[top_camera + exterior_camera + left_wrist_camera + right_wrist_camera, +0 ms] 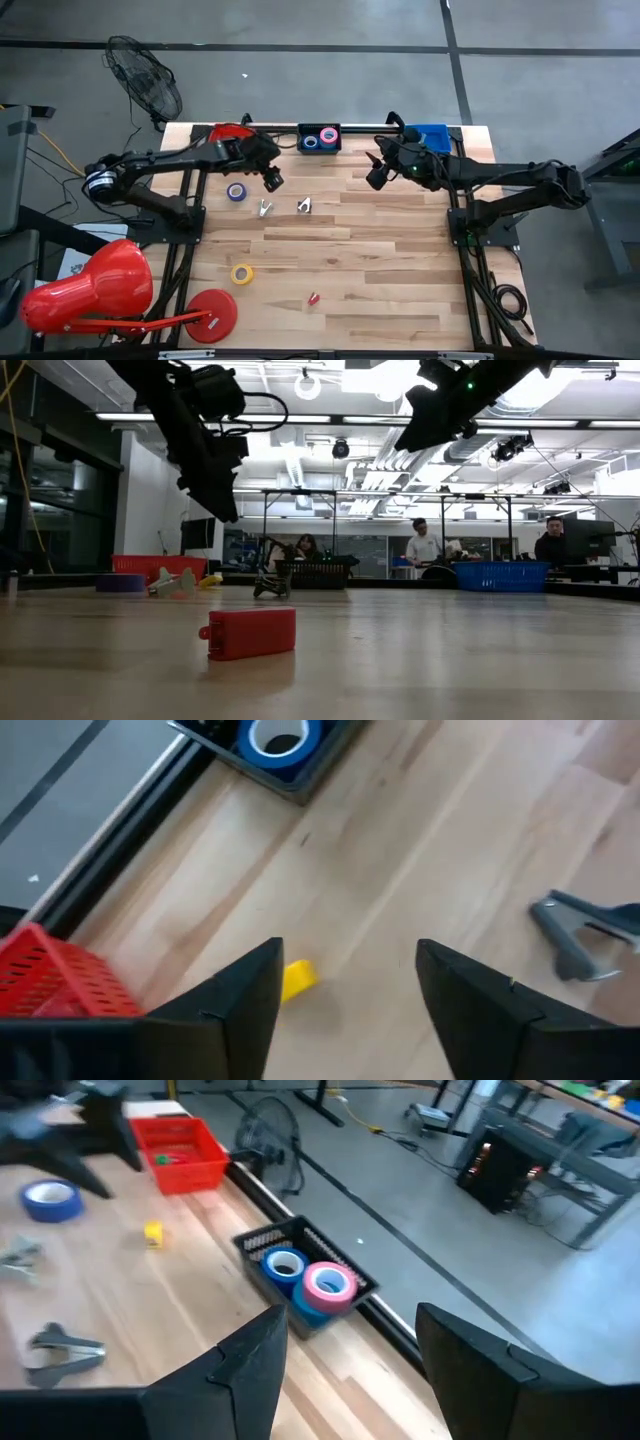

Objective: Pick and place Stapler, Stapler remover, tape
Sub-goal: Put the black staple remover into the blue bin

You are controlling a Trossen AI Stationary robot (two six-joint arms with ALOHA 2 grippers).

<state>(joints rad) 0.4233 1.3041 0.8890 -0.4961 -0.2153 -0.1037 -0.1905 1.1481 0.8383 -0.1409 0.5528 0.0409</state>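
We see a light wooden plank table (pixel 400 270) on a grey concrete floor; in the low view the room behind it holds people at workbenches.

At the table's far edge stand three bins: a red mesh bin (pixel 228 133) on the left, a black mesh bin (pixel 320 139) in the middle, and a blue bin (pixel 432 134) on the right. The black mesh bin holds a blue tape roll (pixel 284 1265) and a pink tape roll (pixel 331 1283), side by side.

The left gripper (pixel 271 180) hangs above the table, near the red mesh bin. Its jaws stand apart and hold nothing. The right gripper (pixel 376 174) hangs near the blue bin, likewise parted and empty.

On the table we find a loose blue tape roll (pixel 236 192) just beside the left gripper, and a yellow tape roll (pixel 242 273) nearer the front. Two grey metal staple removers (pixel 265 208) (pixel 304 206) lie between the arms. A small red block-shaped stapler (pixel 249 633) lies near the front edge, well apart from both grippers.
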